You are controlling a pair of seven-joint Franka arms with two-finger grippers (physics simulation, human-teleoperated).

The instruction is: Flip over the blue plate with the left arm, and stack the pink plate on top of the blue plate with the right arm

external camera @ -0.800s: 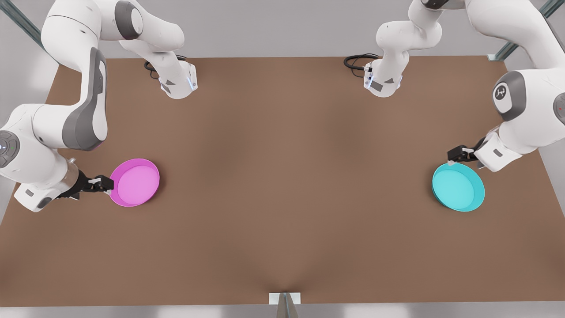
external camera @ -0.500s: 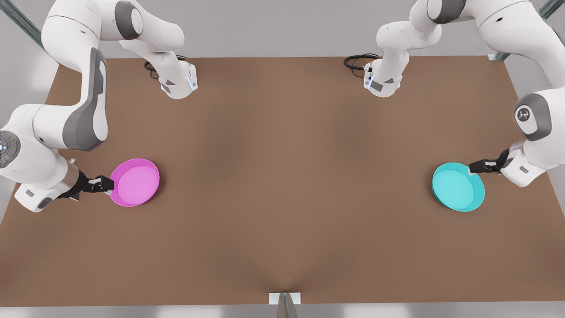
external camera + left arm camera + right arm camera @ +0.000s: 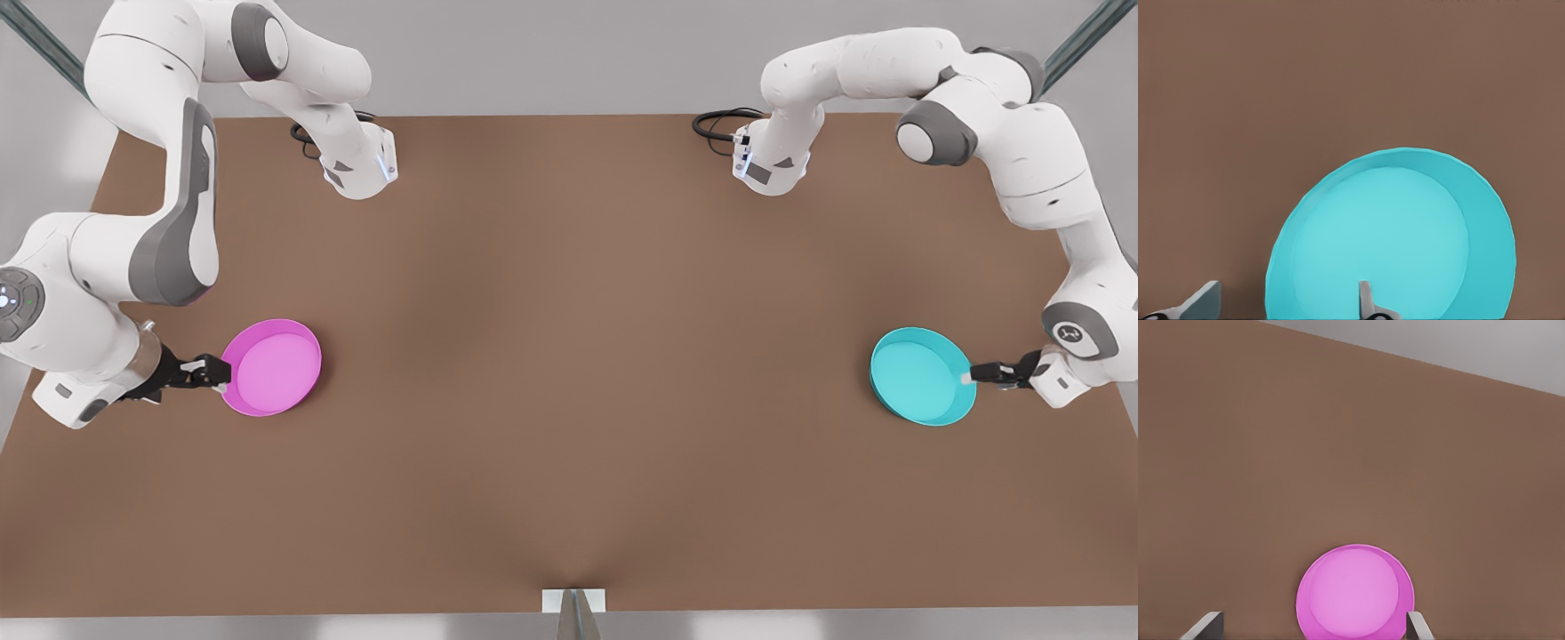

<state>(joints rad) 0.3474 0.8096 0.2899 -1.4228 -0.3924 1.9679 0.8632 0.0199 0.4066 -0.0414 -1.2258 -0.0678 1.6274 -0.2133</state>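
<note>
The blue plate (image 3: 922,376) lies right side up near the edge of the brown surface (image 3: 569,356) on the front view's right, and the pink plate (image 3: 271,367) lies the same way near the opposite edge, so the two are well apart with bare surface between them.

The left gripper (image 3: 967,377) sits at the blue plate's outer rim. In the left wrist view its jaws are parted, one finger (image 3: 1366,299) over the plate's inside and the other outside the rim, so the rim stands between them but is not yet pinched. The right gripper (image 3: 216,380) is at the pink plate's outer rim; in the right wrist view its jaws stand wide, released, on either side of that plate (image 3: 1355,592), grasping nothing.

The main risk, as I judge it, is the thin rim. If the left jaws close too shallow, the plate may slip free halfway through the flip and land tilted or slide off the nearby edge. A push before closing could also nudge the plate away. The pink plate must travel across most of the surface, so a weak hold could drop it, and stacking on a poorly settled blue plate would leave it crooked.

The surface is plain matte brown. Both arm bases stand along its far edge with black cables (image 3: 722,123) beside them, and grey walls and metal struts lie beyond.
</note>
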